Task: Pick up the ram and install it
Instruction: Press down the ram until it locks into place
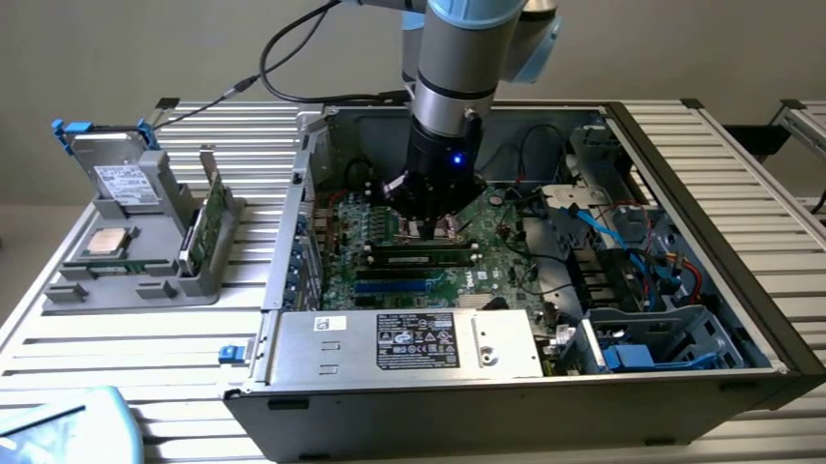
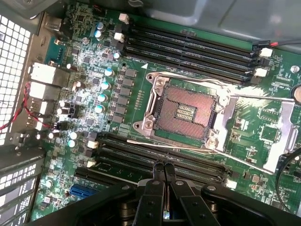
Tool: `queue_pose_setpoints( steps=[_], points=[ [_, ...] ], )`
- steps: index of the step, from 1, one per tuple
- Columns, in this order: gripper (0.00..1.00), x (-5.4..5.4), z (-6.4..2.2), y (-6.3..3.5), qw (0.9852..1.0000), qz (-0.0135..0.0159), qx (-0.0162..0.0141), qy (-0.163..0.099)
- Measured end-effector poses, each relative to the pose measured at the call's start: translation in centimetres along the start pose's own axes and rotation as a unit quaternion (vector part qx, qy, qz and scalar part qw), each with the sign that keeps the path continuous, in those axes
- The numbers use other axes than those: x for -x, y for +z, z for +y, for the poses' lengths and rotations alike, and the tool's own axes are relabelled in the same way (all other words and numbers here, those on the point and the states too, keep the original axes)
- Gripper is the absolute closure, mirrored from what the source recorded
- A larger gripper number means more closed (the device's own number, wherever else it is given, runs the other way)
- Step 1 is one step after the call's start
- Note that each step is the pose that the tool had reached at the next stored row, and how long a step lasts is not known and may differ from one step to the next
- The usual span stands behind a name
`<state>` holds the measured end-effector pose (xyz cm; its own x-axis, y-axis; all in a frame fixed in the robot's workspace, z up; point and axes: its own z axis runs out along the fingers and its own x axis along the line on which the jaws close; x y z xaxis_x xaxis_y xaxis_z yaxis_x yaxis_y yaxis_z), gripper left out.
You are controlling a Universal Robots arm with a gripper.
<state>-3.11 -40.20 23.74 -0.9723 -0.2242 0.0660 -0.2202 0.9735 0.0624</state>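
My gripper (image 1: 432,232) hangs inside the open computer case (image 1: 722,193), low over the green motherboard (image 1: 497,227), and it is shut. In the wrist view the gripper (image 2: 164,167) has its two black fingers pressed together with nothing between them, over the long black slots (image 2: 160,157) beside the CPU socket. The ram (image 1: 420,257), a narrow stick with dark chips, lies along the slots just in front of the fingertips in the exterior view. I cannot tell whether the fingertips touch it. Another green stick (image 1: 204,217) stands on edge in the grey holder outside the case.
The CPU socket (image 2: 186,113) stands open, with more black slots (image 2: 188,44) beyond it. A silver power supply (image 1: 413,338) fills the case's front. Blue and red cables (image 1: 633,246) and a drive cage (image 1: 659,333) are at the exterior view's right. The grey holder (image 1: 130,280) carries a processor (image 1: 110,242) and a drive (image 1: 123,182).
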Motion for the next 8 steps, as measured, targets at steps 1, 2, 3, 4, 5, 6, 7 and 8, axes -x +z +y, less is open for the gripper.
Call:
queue_pose_setpoints(
  steps=[1, 2, 3, 4, 5, 6, 7, 8],
  points=[
    [0.9, 0.0, 0.0, -0.01, 1.0, -0.0003, 0.0001, 0.006],
    [0.9, -0.01, 0.0, 0.0, 0.9999, -0.0006, 0.0004, 0.012],
    [0.9, -0.01, 0.0, 0.0, 0.9998, -0.001, 0.0006, 0.017],
    [0.9, -0.01, 0.0, 0.0, 0.9997, -0.0012, 0.0007, 0.023],
    [0.9, -0.01, 0.0, 0.0, 0.9996, -0.0016, 0.0008, 0.03],
    [0.9, -0.01, -0.01, 0.0, 0.9994, -0.0019, 0.0009, 0.035],
    [0.9, -0.01, -0.01, 0.0, 0.9992, -0.0022, 0.0009, 0.041],
    [0.9, -0.01, -0.01, 0.0, 0.9989, -0.0025, 0.001, 0.047]
  ],
)
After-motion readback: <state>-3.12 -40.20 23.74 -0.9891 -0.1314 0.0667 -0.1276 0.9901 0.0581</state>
